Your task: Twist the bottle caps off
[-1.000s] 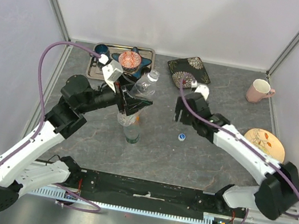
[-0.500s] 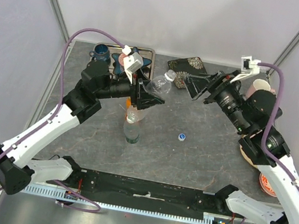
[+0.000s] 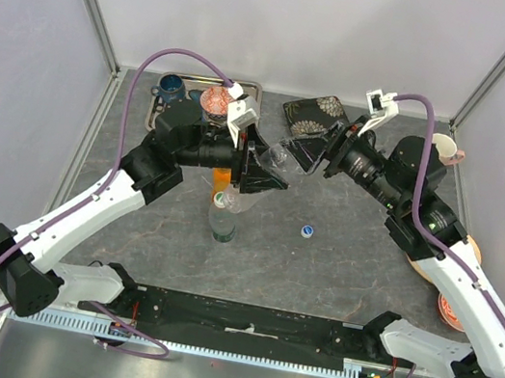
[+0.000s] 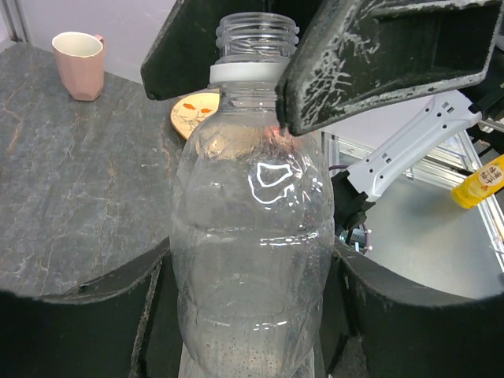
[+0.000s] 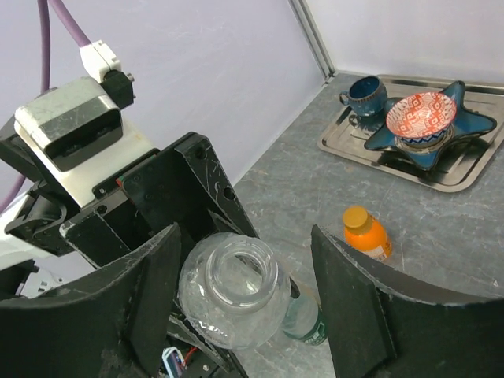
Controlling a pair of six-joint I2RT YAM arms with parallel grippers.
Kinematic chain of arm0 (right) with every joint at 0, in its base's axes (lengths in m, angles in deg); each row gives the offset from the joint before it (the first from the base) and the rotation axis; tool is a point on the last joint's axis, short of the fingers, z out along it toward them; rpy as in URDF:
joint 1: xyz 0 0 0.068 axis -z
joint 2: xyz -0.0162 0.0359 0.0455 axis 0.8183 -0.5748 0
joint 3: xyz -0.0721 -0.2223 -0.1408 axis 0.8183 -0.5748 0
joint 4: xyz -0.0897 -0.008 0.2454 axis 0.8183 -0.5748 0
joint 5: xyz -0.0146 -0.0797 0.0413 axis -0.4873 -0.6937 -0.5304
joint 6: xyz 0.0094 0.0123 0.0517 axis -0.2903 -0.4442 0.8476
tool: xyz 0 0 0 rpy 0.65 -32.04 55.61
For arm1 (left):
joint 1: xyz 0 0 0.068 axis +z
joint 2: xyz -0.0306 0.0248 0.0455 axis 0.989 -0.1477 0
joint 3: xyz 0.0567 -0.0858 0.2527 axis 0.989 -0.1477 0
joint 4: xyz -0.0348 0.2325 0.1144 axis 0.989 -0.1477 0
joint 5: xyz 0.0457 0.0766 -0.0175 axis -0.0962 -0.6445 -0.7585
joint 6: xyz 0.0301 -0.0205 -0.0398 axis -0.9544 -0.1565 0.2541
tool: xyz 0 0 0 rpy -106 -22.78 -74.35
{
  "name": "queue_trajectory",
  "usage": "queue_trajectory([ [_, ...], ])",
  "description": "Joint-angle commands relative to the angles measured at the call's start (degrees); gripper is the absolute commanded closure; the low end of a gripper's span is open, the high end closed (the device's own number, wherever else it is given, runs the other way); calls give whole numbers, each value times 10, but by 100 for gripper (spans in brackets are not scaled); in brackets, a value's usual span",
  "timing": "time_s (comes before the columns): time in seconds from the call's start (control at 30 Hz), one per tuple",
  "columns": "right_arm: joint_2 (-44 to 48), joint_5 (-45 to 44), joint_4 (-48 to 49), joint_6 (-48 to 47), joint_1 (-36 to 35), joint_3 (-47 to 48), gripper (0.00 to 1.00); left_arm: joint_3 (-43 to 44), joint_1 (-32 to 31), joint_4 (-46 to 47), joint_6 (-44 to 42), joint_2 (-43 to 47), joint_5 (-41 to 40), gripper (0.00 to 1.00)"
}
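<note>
Caps: the blue-and-white cap (image 3: 307, 229) lies loose on the table (image 3: 356, 266), well apart from both my grippers; only the top view shows it. The orange cap (image 5: 356, 216) sits on its orange bottle (image 5: 370, 240) near the tray (image 5: 465, 177), clearest in the right wrist view. The clear bottle (image 4: 252, 236) has a bare threaded mouth. My left gripper (image 3: 260, 173) is clamped on its body. My right gripper (image 5: 252, 303) has its fingers (image 5: 153, 307) spread either side of the mouth, gripping nothing.
</note>
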Motion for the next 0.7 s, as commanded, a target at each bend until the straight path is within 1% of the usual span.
queue_trajectory([
  [0.0, 4, 16, 28, 3, 1, -10, 30, 27, -4, 1, -25, 0, 10, 47],
  [0.03, 6, 17, 28, 3, 0, -12, 35, 27, -5, 1, -26, 0, 9, 47],
  [0.13, 9, 23, 28, 4, 0, -16, 45, 27, -5, 2, -29, 2, 2, 46],
  [0.2, 12, 23, 27, 4, 1, -21, 47, 27, -5, 1, -30, 2, -5, 46],
  [0.3, 17, 22, 25, 4, 0, -25, 56, 28, -5, 1, -32, 4, -11, 46],
  [0.33, 19, 22, 25, 3, 1, -27, 65, 28, -5, 1, -32, 4, -13, 45],
  [0.37, 19, 23, 24, 3, 0, -28, 70, 28, -5, 1, -32, 4, -20, 43],
  [0.4, 20, 22, 24, 3, 0, -27, 74, 28, -5, 1, -32, 4, -25, 37],
  [0.43, 23, 21, 23, 3, 1, -27, 88, 28, -5, -2, -32, 6, -32, 30],
  [0.47, 23, 18, 19, 1, 0, -24, 95, 28, -5, -2, -33, 8, -37, 10],
  [0.5, 24, 16, 17, -1, 0, -23, 100, 29, -5, -4, -34, 9, -40, 1],
  [0.6, 28, -10, 4, -9, 0, -9, 100, 42, -5, -21, -36, 11, -59, 1],
  [0.67, 33, -70, -16, -20, 0, 5, 100, 64, -5, -54, -49, 14, -88, 0],
])
